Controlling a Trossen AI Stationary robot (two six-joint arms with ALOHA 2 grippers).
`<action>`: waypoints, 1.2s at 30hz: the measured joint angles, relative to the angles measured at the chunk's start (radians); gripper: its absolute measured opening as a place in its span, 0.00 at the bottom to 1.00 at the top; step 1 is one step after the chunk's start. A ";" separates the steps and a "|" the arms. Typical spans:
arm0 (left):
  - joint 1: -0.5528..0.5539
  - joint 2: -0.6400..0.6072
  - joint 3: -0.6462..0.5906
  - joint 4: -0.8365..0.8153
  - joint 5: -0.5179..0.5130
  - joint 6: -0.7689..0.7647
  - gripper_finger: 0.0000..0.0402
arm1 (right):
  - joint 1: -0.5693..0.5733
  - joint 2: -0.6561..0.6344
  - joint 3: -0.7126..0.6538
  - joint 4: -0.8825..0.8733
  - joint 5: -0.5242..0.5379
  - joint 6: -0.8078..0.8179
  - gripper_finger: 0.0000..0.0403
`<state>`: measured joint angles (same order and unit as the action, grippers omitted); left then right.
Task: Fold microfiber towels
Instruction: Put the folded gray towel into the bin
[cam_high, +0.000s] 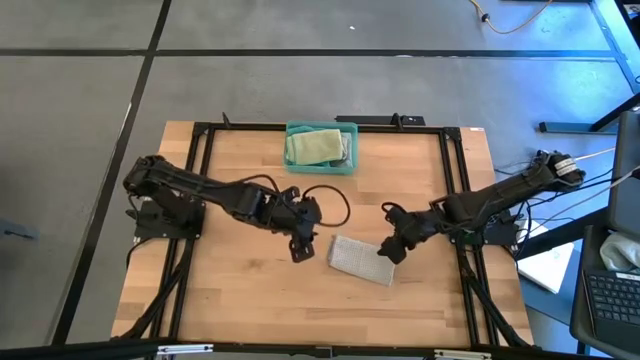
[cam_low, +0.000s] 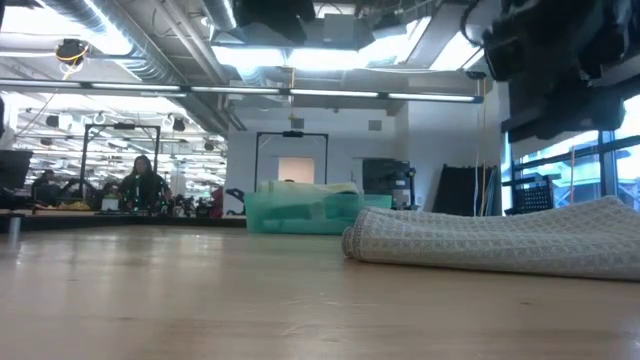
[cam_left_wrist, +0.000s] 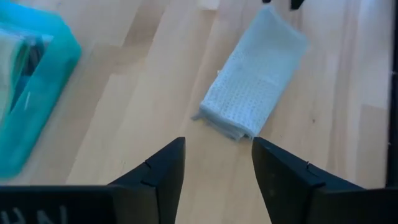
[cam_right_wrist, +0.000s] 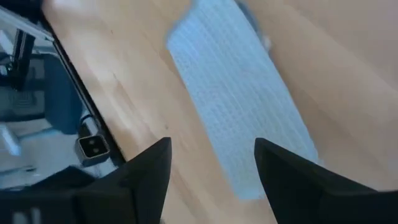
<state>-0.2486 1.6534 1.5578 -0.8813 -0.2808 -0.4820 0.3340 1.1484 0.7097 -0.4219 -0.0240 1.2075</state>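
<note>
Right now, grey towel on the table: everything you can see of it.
The grey towel is a light grey, waffle-textured cloth folded into a narrow, layered rectangle. It lies flat on the wooden table, angled, in front of the teal bin. The left hand and right hand, both open, flank its ends; neither touches it. No tag shows.

Bright overhead ceiling lights; right wrist view motion-blurred.

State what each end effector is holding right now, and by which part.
Nothing is held. The left end effector and right end effector are both open and empty, either side of the folded grey towel, which lies free on the table.
</note>
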 joint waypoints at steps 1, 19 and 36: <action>0.013 -0.005 0.000 0.004 0.016 0.029 0.44 | -0.017 0.001 0.000 -0.013 -0.044 0.027 0.58; 0.321 -0.053 -0.001 0.038 0.370 0.483 0.44 | -0.068 0.003 0.000 -0.030 -0.033 0.266 0.58; 0.297 -0.311 -0.367 0.244 0.365 0.081 0.37 | -0.341 0.066 0.002 -0.142 -0.473 -0.503 0.61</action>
<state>0.0485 1.3421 1.1911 -0.6376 0.0842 -0.4014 -0.0070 1.2142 0.7113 -0.5639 -0.4975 0.7049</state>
